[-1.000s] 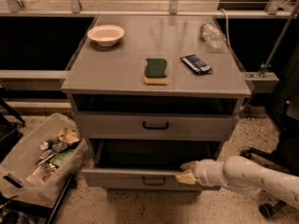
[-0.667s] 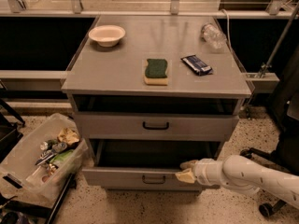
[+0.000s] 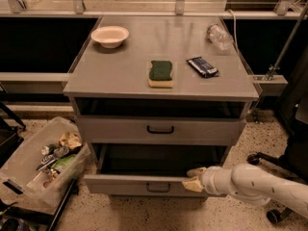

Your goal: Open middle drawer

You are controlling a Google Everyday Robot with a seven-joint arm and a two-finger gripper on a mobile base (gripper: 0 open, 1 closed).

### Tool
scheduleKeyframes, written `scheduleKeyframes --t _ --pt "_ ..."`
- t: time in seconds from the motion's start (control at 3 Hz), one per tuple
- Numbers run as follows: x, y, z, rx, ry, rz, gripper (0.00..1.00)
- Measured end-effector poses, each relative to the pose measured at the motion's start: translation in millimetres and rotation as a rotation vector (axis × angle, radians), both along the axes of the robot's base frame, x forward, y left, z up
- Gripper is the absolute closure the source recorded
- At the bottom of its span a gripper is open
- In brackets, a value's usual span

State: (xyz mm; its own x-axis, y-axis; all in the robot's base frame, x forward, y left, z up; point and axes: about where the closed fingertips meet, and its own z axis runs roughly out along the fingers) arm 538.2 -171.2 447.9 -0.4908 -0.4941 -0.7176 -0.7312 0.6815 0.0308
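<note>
Middle drawer (image 3: 126,185): wide, shallow grey metal drawer with a flat front and a small black bar handle (image 3: 158,187) at centre. It is standing pulled out from the cabinet, below the closed upper drawer (image 3: 115,129), and its dark interior is showing.

Gripper (image 3: 193,179): it is reaching in from the right on a white arm and sitting at the top edge of the drawer front, just right of the handle. Whether it is clenching or released cannot be told.

Room: speckled floor (image 3: 144,213) is lying open before the drawer front. A plastic bin (image 3: 83,159) of clutter is standing near its left corner. A chair castor (image 3: 273,216) is sitting near on the right.
</note>
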Motion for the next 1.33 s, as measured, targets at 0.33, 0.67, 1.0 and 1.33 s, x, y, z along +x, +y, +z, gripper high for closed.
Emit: scheduleKeyframes --t 0.33,0.67,1.0,1.33 --pt "-10 -3 -1 0.003 0.002 -0.007 1.0" --pt "-11 -3 0 0.003 0.002 -0.007 1.0" --pt "-21 -4 -2 0.011 0.003 -0.013 1.0" --pt "-21 -4 0 0.011 0.003 -0.013 1.0"
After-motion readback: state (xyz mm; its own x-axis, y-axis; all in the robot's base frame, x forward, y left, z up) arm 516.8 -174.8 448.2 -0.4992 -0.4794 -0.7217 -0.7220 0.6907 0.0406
